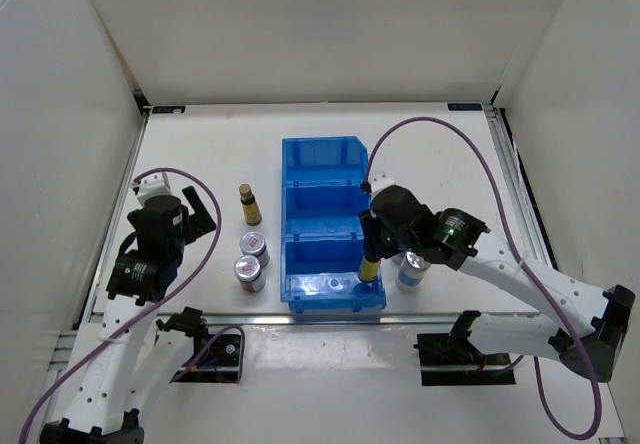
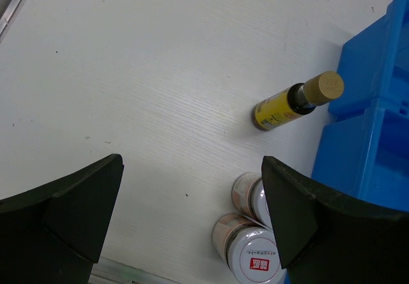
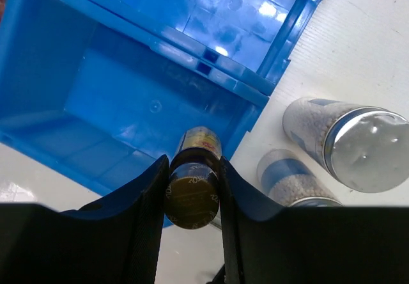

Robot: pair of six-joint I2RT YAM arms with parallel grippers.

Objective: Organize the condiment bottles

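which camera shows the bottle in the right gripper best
Right wrist: the amber bottle sits close-up, clamped in the right gripper, by the blue bin. Top external shows only its yellow label under the gripper, small. Left wrist misses it.

White panel walls (image 1: 300, 24) enclose a white tabletop (image 1: 200, 144) (metal rail (image 1: 260, 322) along its near edge), evenly lit.

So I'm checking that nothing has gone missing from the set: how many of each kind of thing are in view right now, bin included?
amber bottles: 2, one of them held by the right gripper
silver-lidded jars: 4, two left of the bin and two right of it
blue bin: 1
total: 7
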